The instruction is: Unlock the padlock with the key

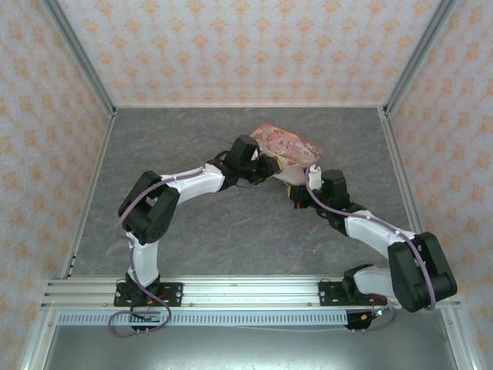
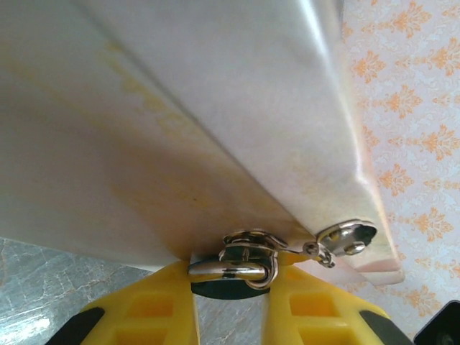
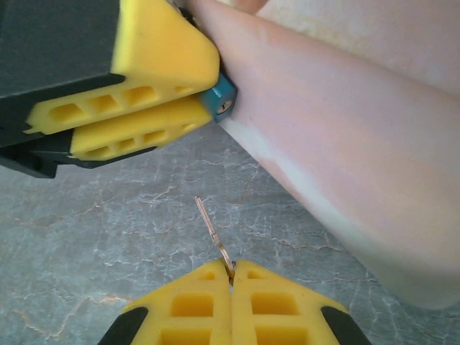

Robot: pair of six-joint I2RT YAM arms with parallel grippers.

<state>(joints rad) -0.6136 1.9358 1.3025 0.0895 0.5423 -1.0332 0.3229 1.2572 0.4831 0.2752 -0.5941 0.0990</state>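
The tiny blue-teal padlock [image 3: 220,98] hangs at the edge of a pink picture tin [image 1: 289,145], its keyhole facing the right wrist camera. My left gripper [image 3: 208,90] is shut on the padlock. From the left wrist, the silver shackle [image 2: 230,270] runs through the tin's metal clasp [image 2: 251,244], between my left gripper's [image 2: 230,279] yellow fingers. My right gripper [image 3: 231,270] is shut on a thin brass key [image 3: 213,228]. The key points up and to the left, and its tip is below the padlock, apart from it. Both grippers meet at the tin's near edge, left gripper [image 1: 266,166], right gripper [image 1: 306,176].
The tin's pale underside [image 2: 180,108] is tilted up off the grey marbled table [image 3: 108,237]. Patterned walls [image 1: 231,46] enclose the table at the back and both sides. A metal rail [image 1: 246,293] runs along the near edge.
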